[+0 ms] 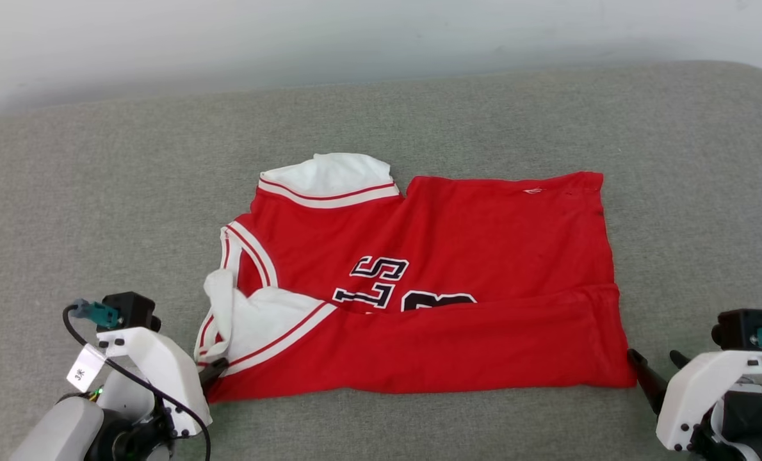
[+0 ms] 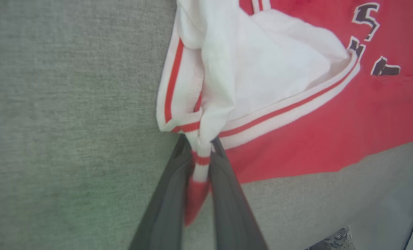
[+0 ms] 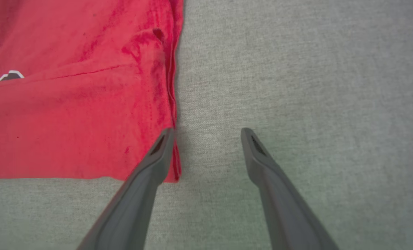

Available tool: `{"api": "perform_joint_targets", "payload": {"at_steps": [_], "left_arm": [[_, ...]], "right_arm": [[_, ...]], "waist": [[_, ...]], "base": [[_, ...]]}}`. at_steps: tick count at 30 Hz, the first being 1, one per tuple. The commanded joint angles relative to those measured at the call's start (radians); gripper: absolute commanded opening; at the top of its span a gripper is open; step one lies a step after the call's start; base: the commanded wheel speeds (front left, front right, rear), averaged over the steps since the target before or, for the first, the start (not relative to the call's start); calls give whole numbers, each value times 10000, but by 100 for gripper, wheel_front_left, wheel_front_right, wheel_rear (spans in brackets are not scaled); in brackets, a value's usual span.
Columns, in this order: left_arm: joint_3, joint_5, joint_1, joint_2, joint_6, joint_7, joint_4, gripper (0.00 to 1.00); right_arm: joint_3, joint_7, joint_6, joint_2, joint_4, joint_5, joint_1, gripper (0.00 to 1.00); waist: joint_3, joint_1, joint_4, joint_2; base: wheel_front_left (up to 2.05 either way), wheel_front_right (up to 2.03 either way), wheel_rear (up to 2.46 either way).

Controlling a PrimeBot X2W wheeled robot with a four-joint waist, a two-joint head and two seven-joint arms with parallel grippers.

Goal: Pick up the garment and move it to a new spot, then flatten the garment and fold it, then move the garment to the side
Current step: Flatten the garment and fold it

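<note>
A red garment [image 1: 483, 243] with white sleeves lies spread across the middle of the head view on a grey upholstered surface [image 1: 99, 192], with a pale wall [image 1: 355, 38] along the top of the frame. The garment's near long edge is folded up over the lower half of the black-and-white lettering [image 1: 381, 282]. An upper sleeve [image 1: 330, 174] pokes out at the garment's top left. A crumpled sleeve [image 1: 253, 314] bunches at its lower left.

At lower left, the left gripper [image 1: 212, 369] is clamped on that corner. In the left wrist view, its two dark fingers [image 2: 171, 194] pinch a twisted strip of the red-and-white striped trim [image 2: 202, 159] between them.

At lower right, the right gripper [image 1: 655, 358] holds nothing, its fingers spread wide. In the right wrist view, one fingertip [image 3: 163, 142] sits at the garment's side hem by the bottom corner. The other is over bare grey fabric, apart from the cloth.
</note>
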Motion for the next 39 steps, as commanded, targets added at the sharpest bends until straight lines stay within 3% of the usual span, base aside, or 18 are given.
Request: {"api": "perform_joint_targets", "payload": {"at_steps": [1,13,14,15,16,29,39], "left_arm": [[33,93,-135,30,3,-113,-155,0],[-100,330,-338,-57,-7,-311,-784,0],[-106,331,-313,-73,-24,-330,-761,0],[-113,327,-287,-102,-29,-356,-734,0],[-112,326,-257,-119,-41,-414,-699,0],[-218,241,688,-383,-25,-1032,-323,0],[40,8,2422,46,703,-1192,-1119,0]], "right_arm": [[141,293,-8,-100,-65,42,-230,100],[1211,1790,-6,-210,843,474,-843,100],[1299,2010,-6,-171,1065,509,-833,72],[1417,2191,-4,-120,1242,595,-792,20],[1490,2318,9,-33,1369,698,-769,0],[1541,1798,-6,-602,758,707,-572,0],[1427,2370,-6,-811,-360,921,860,0]], "waist": [[33,1,89,0],[463,1,473,0],[482,1,483,0],[492,1,495,0],[494,1,504,0],[-795,1,520,0],[-1968,1,568,0]], "base": [[0,0,0],[0,0,0],[0,0,0],[0,0,0],[0,0,0],[0,0,0],[0,0,0]]}}
